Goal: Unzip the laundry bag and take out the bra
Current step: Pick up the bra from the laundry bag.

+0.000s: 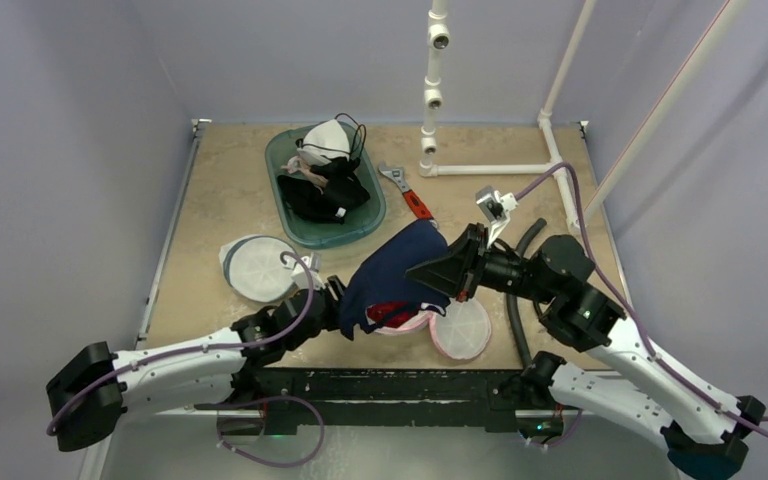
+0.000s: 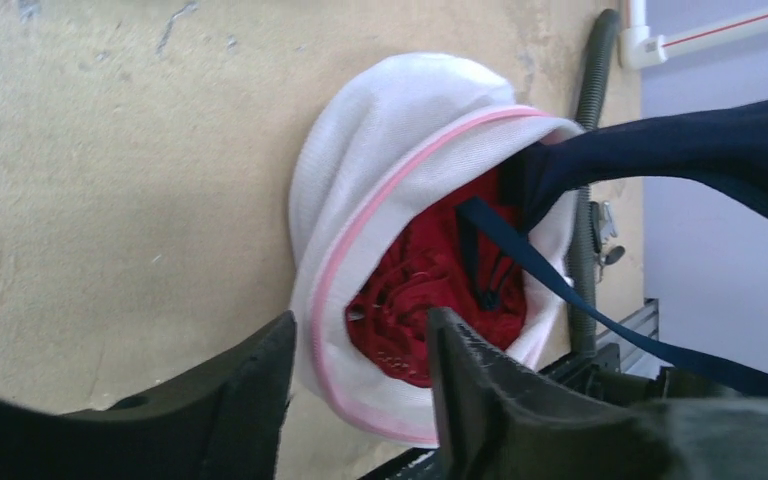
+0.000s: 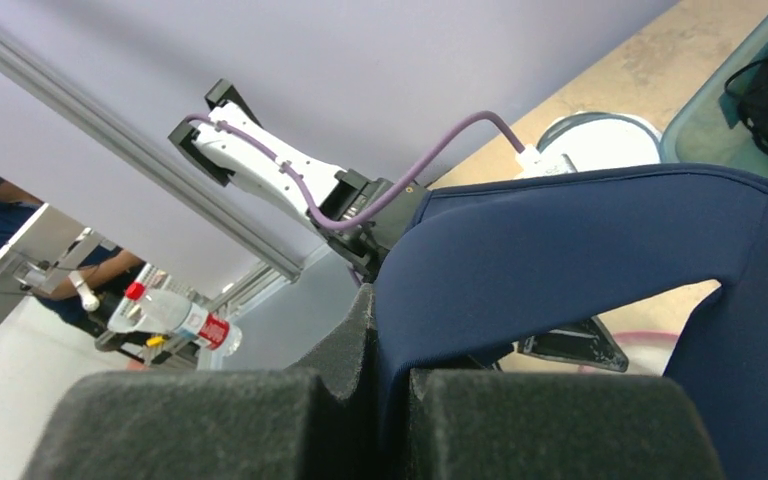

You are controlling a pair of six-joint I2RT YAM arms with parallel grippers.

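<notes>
A white mesh laundry bag (image 1: 400, 322) with pink zipper trim lies open near the table's front edge; it also shows in the left wrist view (image 2: 390, 170). Red fabric (image 2: 425, 290) lies inside it. My right gripper (image 1: 418, 272) is shut on a navy bra (image 1: 400, 262) and holds it above the bag; the pinch shows in the right wrist view (image 3: 390, 375), with the bra (image 3: 580, 250) draped over the fingers. A navy strap (image 2: 560, 295) still runs down into the bag. My left gripper (image 2: 360, 345) is open, its fingers either side of the bag's near rim.
The bag's round flap (image 1: 460, 328) lies to its right. A second white bag (image 1: 258, 268) lies at the left. A teal tub (image 1: 372, 215) of dark garments stands at the back. A red-handled wrench (image 1: 407, 192), a white pipe frame (image 1: 480, 168) and a black hose (image 1: 518, 300) are nearby.
</notes>
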